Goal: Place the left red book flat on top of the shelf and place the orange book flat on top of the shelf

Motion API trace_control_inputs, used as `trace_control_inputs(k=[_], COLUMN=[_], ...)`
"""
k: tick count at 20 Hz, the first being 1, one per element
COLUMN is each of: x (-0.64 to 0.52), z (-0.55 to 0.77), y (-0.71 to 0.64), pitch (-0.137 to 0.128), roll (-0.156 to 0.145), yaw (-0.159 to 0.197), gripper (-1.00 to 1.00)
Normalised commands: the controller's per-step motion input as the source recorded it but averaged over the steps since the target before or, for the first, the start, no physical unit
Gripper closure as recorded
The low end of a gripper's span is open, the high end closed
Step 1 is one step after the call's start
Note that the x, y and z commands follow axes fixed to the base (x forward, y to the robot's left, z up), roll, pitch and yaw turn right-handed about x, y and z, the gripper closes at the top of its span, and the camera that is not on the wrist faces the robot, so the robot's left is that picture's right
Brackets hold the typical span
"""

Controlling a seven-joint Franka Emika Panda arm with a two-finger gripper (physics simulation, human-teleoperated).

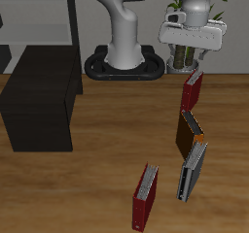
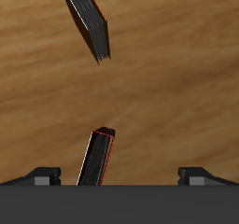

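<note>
Books stand on edge along the table, and the left red book (image 1: 192, 91) is the one farthest back, upright directly beneath the gripper (image 1: 192, 64); in the wrist view its top edge (image 2: 97, 155) shows between the 2 fingertips (image 2: 42, 175), nearer one of them than the other, with clear gaps on both sides, so the jaws are apart and hold nothing; the orange book (image 1: 189, 134) stands just in front of the red one, nearer the table's front edge, and shows in the wrist view (image 2: 90, 21) as a dark slab; the shelf (image 1: 39, 103) sits well apart across the table, its flat top bare. The step in hand looks like the grasp of the red book; to do it well, centre the claw over the book's thickness first, descend straight so neither finger tips it, bite deep enough to stop swing, and close squarely across the covers; avoid nudging the orange book.
</note>
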Motion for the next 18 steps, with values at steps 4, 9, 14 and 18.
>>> trace_control_inputs(k=[4, 9, 14, 18], x=[-0.17, -0.03, 0.04, 0.03], z=[-0.11, -0.08, -0.1, -0.24], y=[0.39, 0.23, 0.08, 0.14], pitch=[-0.07, -0.014, 0.008, 0.025], roll=[-0.013, 0.025, -0.004, 0.028], yaw=[-0.003, -0.014, -0.036, -0.003], gripper=[-1.0, -1.0, -1.0, -1.0])
